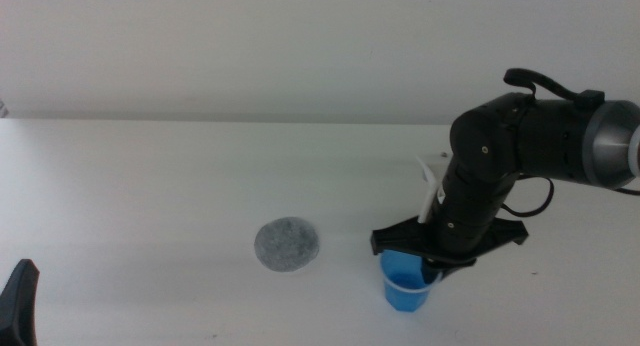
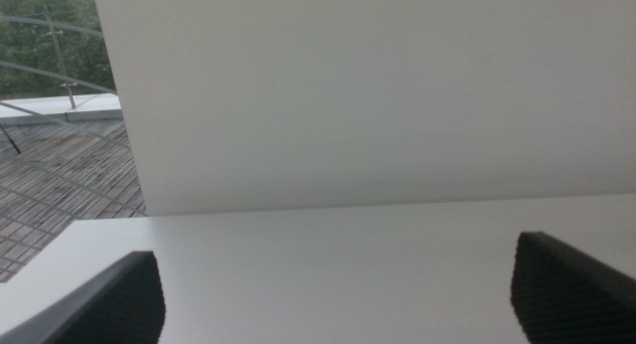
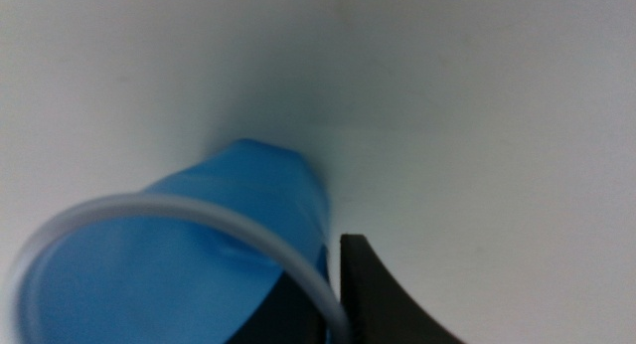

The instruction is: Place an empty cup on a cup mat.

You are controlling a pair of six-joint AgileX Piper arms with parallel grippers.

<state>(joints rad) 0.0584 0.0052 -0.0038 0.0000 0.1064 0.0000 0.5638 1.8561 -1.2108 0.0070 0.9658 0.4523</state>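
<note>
The blue cup (image 1: 404,289) stands upright at the front right of the table, its white rim showing. My right gripper (image 1: 432,266) comes down on it from above. In the right wrist view the cup (image 3: 238,205) fills the lower left, and the right gripper (image 3: 328,279) has one dark jaw outside the cup's wall and one inside, shut on the rim. The cup looks empty. The grey speckled cup mat (image 1: 287,244) lies flat to the left of the cup, apart from it. My left gripper (image 1: 18,301) waits at the front left, open (image 2: 338,294) and empty.
The white table (image 1: 150,186) runs back to a white wall (image 1: 300,46). The right arm's cable and a white tag (image 1: 430,181) hang beside the wrist. The left wrist view shows the table's far edge and a window (image 2: 50,86).
</note>
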